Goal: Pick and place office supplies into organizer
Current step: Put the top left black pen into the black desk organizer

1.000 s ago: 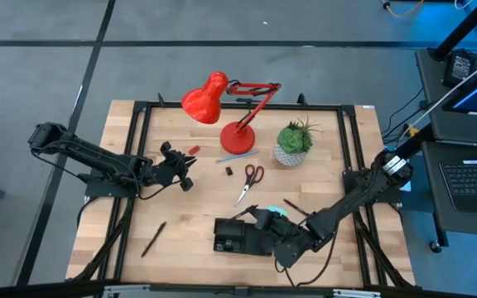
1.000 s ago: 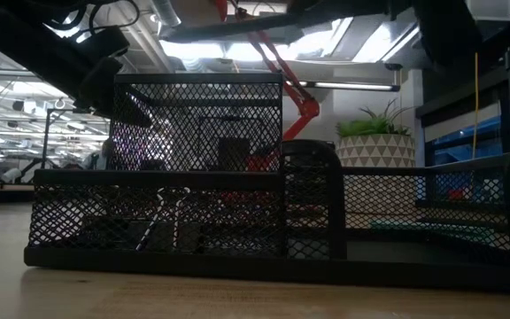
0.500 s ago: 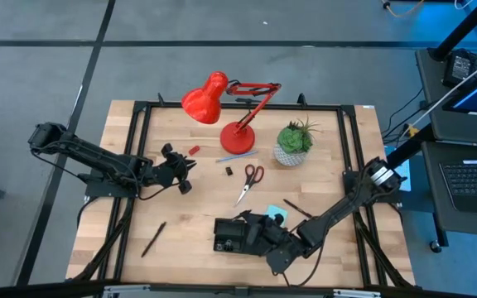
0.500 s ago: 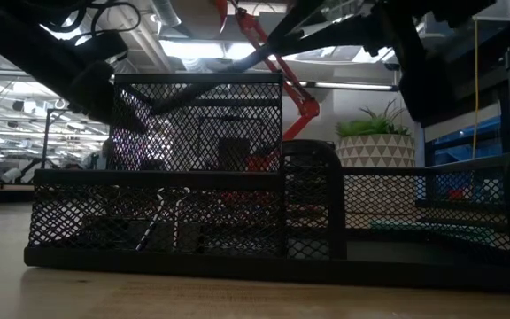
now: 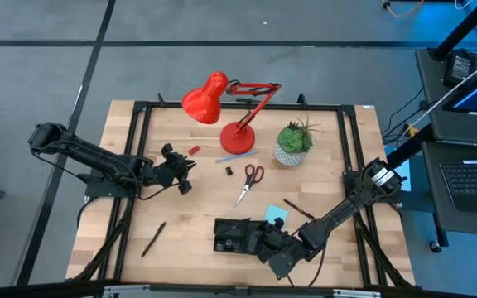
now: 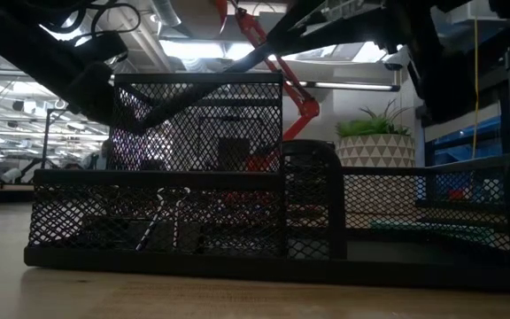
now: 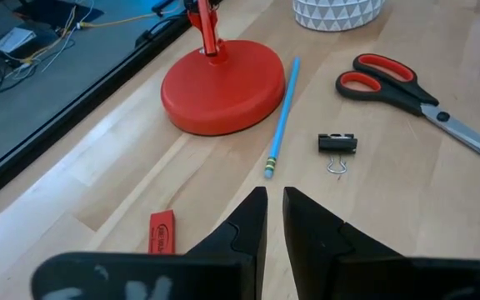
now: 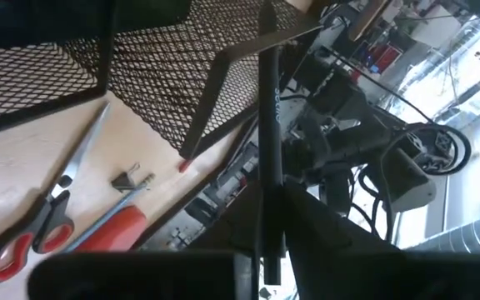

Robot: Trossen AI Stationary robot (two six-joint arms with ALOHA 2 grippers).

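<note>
The organizer (image 5: 237, 235), a black mesh tray with a tall compartment (image 6: 197, 151), stands near the table's near edge. My right gripper (image 5: 265, 243) hangs over its right end, shut on a thin dark pen (image 8: 267, 100). A light blue sticky-note pad (image 5: 275, 213) and another dark pen (image 5: 296, 206) lie just beyond it. Red-handled scissors (image 5: 249, 180), a black clip (image 7: 337, 144) and a small red piece (image 7: 162, 231) lie mid-table. A third pen (image 5: 153, 238) lies near left. My left gripper (image 7: 274, 197) hovers left of the scissors, shut and holding nothing. My right gripper pinches the thin dark pen's shaft (image 8: 267, 171) between its two fingers. The pen runs along the fingers and reaches far past their tips. It is lifted clear of the table. It slants down toward the organizer's tall compartment, where its free end (image 6: 155, 110) shows through the mesh.
A red desk lamp (image 5: 222, 108) and a potted plant in a white pot (image 5: 294, 142) stand at the far side. A blue pencil (image 7: 281, 117) lies by the lamp's base. Bare wood lies between the third pen and the organizer.
My right gripper has moved toward the table's left and near edge along the organizer, uncovering the sticky-note pad. The held pen has tilted in the low view, slanting down toward the tall mesh compartment.
</note>
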